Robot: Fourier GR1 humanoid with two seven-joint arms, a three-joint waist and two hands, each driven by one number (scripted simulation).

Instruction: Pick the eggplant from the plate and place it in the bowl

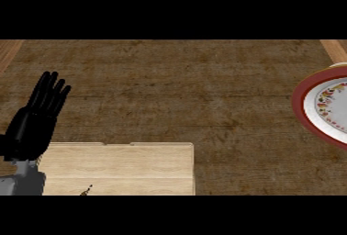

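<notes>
One hand [35, 120] in view, the left, resting open, fingers straight and up, holding nothing. Far right of it, partly cut off, red-rimmed plate [301, 108]. Just right and below, pale wooden board [119, 167]. Eggplant nowhere visible.

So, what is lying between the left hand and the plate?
In the head view, only bare brown counter lies between the left hand and the plate. A light wooden block sits lower, beside the hand.
</notes>
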